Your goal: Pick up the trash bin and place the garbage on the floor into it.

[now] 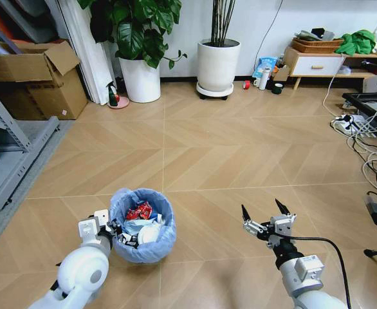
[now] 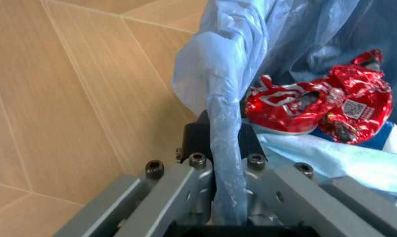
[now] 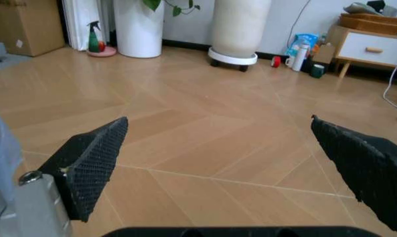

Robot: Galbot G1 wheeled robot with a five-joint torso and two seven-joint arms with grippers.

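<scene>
The trash bin (image 1: 143, 248), lined with a crinkled light-blue bag (image 2: 218, 64), is in front of me at the lower left of the head view. My left gripper (image 1: 111, 230) is shut on its left rim, the bag pinched between its fingers (image 2: 197, 136). Garbage lies inside the bin: a crushed red-white wrapper (image 1: 139, 211) (image 2: 317, 106), a white round disc (image 1: 148, 235) and blue-white packaging. I cannot tell whether the bin touches the floor. My right gripper (image 1: 266, 213) (image 3: 218, 121) hangs open and empty above bare floor, well to the right of the bin.
Two large white plant pots (image 1: 218, 64) (image 1: 140, 78) stand at the back wall. Cardboard boxes (image 1: 34, 77) and a metal shelf (image 1: 8, 148) are on the left. Cables and a power strip (image 1: 352, 122) lie on the right. A red tape roll (image 1: 246, 84) and an upright white bottle (image 1: 264, 78) stand by the side table (image 1: 317, 64).
</scene>
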